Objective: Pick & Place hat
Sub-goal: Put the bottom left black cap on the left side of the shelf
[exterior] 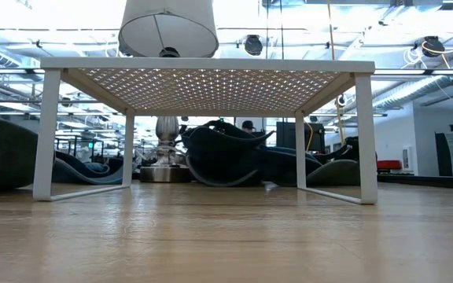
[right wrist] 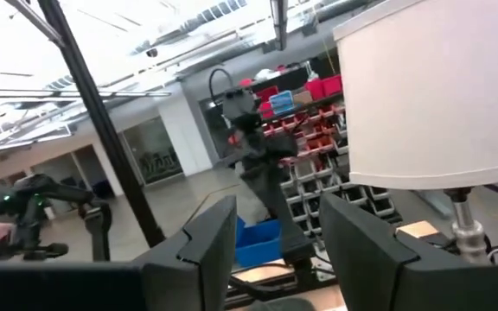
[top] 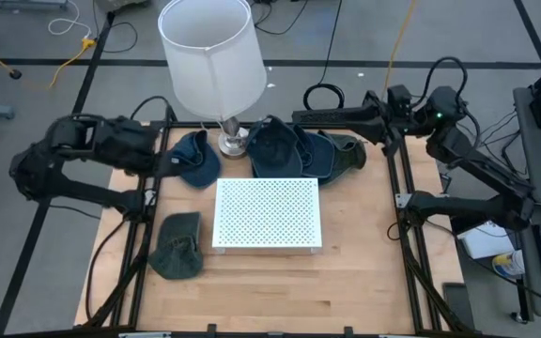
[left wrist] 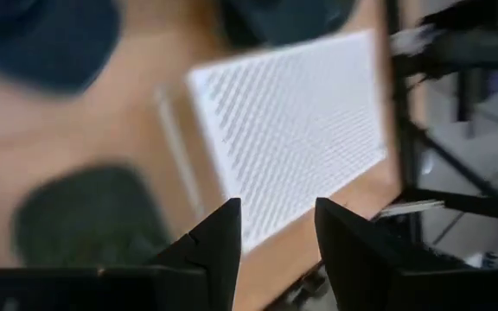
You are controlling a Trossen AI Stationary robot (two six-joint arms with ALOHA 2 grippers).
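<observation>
Left gripper (left wrist: 275,246) hangs at the table's left edge, jaws apart, nothing between them; right gripper (right wrist: 275,250) waits at the far right edge, jaws apart too, empty. Green hat (top: 177,245) lies alone, front-left, beside the white rack (top: 267,214); more hats (top: 289,150) are heaped by the lamp (top: 211,61). Best bet: drop left gripper straight onto the green hat's crown, pinch a fold, lift clear before swinging over the rack.

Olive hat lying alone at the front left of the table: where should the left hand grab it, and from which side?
Take the olive hat from straight above, pinching a raised fold of its crumpled crown. It lies flat and apart from the white rack, so nothing blocks a top-down approach; the open left hand looks closest.
</observation>
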